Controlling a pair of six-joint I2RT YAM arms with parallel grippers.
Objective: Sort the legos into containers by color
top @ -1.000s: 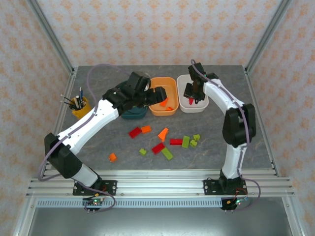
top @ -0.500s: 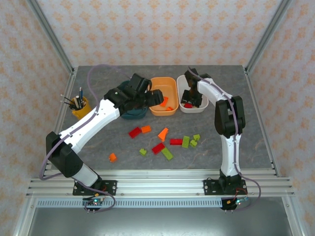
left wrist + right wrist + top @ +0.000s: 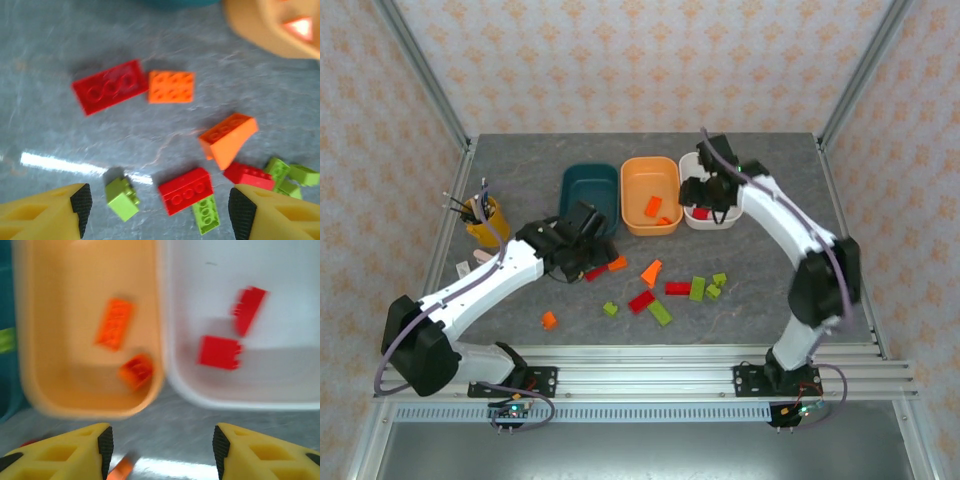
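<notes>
Left gripper (image 3: 159, 207): spread wide, empty; you risk pinching the red brick (image 3: 186, 190) and the lime brick (image 3: 206, 215) touching it together
Right gripper (image 3: 162, 447): spread, empty; mind the white tub (image 3: 260, 402) rim

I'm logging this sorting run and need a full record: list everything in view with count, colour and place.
Tubs: three, teal tub, orange tub, white tub; row at the table's far side.
Sorted orange bricks: two, orange, in the orange tub.
Sorted red bricks: two, red, in the white tub.
Loose red bricks: three, red, on the table before the tubs.
Loose orange bricks: three, orange, two among the reds, one apart at near left.
Loose green bricks: five, lime, mixed among them.
Cup with pens: one, yellow, left of the tubs.
Left fingers: two, yellow, open above the loose bricks.
Right fingers: two, yellow, open above the tubs' near edge.
</notes>
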